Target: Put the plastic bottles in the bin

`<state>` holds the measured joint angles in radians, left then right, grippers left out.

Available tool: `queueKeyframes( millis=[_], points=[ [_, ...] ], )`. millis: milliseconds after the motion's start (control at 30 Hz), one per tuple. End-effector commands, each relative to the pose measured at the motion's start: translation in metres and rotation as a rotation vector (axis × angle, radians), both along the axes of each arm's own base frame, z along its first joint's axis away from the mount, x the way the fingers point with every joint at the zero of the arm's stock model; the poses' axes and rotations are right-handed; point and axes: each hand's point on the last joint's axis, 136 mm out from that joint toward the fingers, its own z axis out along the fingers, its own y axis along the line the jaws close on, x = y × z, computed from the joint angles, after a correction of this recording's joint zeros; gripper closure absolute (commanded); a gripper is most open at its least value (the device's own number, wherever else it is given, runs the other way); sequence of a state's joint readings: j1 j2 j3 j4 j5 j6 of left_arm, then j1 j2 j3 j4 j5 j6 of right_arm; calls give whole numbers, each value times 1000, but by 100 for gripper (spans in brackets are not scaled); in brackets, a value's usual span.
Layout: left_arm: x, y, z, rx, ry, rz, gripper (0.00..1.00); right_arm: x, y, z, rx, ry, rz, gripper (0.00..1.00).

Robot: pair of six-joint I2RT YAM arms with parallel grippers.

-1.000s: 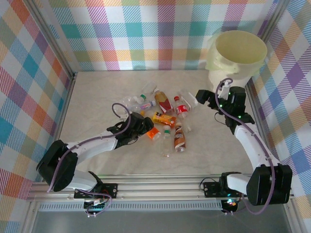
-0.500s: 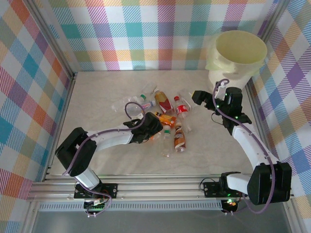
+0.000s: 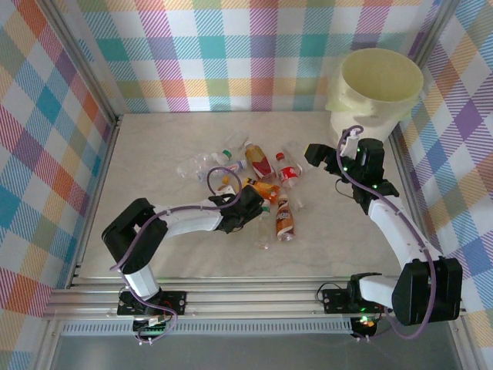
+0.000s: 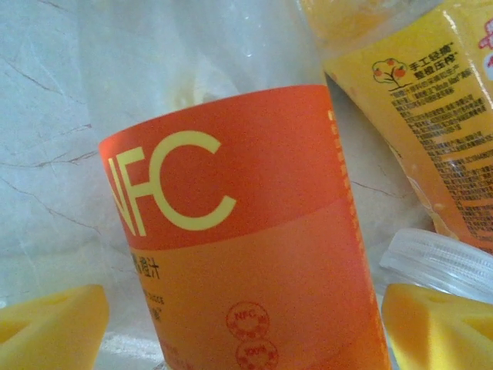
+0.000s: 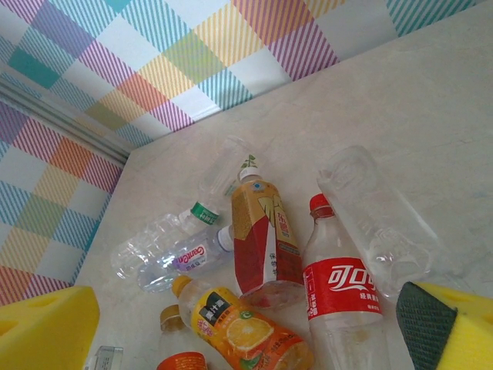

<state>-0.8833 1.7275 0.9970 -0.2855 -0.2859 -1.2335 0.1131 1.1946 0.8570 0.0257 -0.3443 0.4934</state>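
1. Over the tabletop, from the top camera, the plastic bottles lie in a loose heap mid-table. The bin stands at the far right corner, well apart from them. My left arm reaches down onto the near edge of the heap. My right jaws hover between the heap and the bin. This view gives me the route to the bin, but my own wrist covers how the left jaws sit.

2. Close in, the left wrist camera settles that. An orange bottle marked NFC lies between my yellow pads. The left jaws stand wide on either side of it and, as far as I can tell, are not yet pressing. A yellow-labelled juice bottle lies just beside it at upper right. A translucent cap sits right by my right-hand pad. I judge the step in hand is grasping the NFC bottle. The next move is to close squarely on its label without pinching that cap.

3. Across the heap, the right wrist camera shows my right jaws wide and holding nothing. It picks out bottles the top view blurs: a red-labelled cola bottle, a clear bottle touching it, and a brown tea bottle. These look like likely next picks.
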Motion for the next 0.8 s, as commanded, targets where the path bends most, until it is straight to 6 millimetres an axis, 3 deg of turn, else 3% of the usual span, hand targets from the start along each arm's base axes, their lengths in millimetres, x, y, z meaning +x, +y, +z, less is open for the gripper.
queueKeyframes(
  millis=[0, 233, 567, 767],
  points=[
    [-3, 3, -9, 20, 9, 22, 11, 1, 1, 1, -21, -16, 4, 0],
    [1, -2, -15, -12, 7, 30, 18, 1, 1, -2, -22, -8, 0, 0],
    [4, 0, -8, 3, -29, -5, 32, 0, 2, -1, -22, -11, 4, 0],
    [7, 2, 0, -42, -93, -32, 38, -2, 13, 5, -9, -30, 57, 0]
  ],
)
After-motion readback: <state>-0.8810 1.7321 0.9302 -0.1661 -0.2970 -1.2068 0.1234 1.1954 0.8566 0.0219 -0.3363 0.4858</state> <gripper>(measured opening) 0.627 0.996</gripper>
